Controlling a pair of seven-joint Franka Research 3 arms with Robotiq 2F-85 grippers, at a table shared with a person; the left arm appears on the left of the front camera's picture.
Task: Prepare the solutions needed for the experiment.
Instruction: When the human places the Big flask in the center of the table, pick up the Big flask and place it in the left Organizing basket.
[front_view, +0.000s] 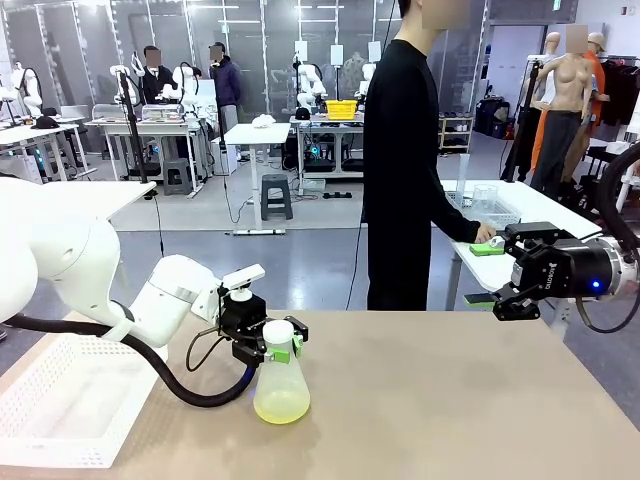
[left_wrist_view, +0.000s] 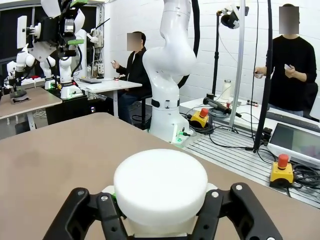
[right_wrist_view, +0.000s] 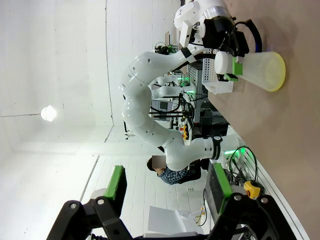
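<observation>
Two grippers, front view: left gripper (front_view: 272, 345) clamps the capped neck of a conical flask (front_view: 281, 388) standing on the table (front_view: 430, 400), left of centre, holding the solutions (front_view: 281, 406). Right gripper (front_view: 492, 274) hovers wide at the far right. Left wrist view: white cap (left_wrist_view: 160, 187) between fingers (left_wrist_view: 112, 220). Right wrist view: flask probably upright; jaws empty.

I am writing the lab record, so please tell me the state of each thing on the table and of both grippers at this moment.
flask: upright on the table, capped with a white lid, held at the neck.
solution: pale yellow-green, a shallow layer at the flask's bottom.
left gripper: shut on the flask's neck.
right gripper: open, empty, off the table's right edge.
white tray: flat on the table's left side.
</observation>
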